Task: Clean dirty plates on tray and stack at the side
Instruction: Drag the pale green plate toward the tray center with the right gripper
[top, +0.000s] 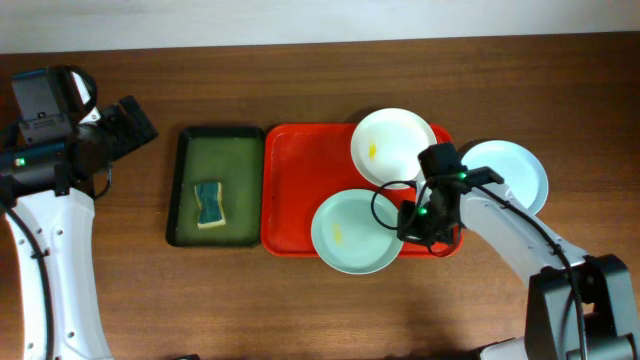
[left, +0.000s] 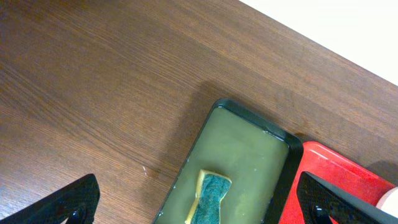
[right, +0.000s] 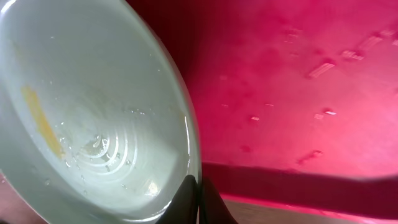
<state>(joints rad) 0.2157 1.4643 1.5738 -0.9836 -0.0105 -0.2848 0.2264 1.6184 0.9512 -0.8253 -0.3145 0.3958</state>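
Note:
The red tray (top: 295, 190) carries a white plate (top: 393, 147) at its back right, marked with a yellow smear. A pale mint plate (top: 352, 232) overhangs the tray's front rim. My right gripper (top: 408, 222) is shut on the mint plate's right rim. In the right wrist view the dark fingers (right: 186, 202) pinch that rim, and the mint plate (right: 93, 112) shows a yellow smear (right: 40, 121) and water drops. A light blue plate (top: 510, 172) lies on the table right of the tray. My left gripper (top: 140, 120) hangs open at the far left, holding nothing.
A dark green, black-rimmed tray (top: 235, 170) sits left of the red tray, with a blue-and-yellow sponge (top: 209, 204) in it. In the left wrist view the sponge (left: 211, 196) lies between the spread fingers (left: 68, 202). Bare wooden table surrounds both trays.

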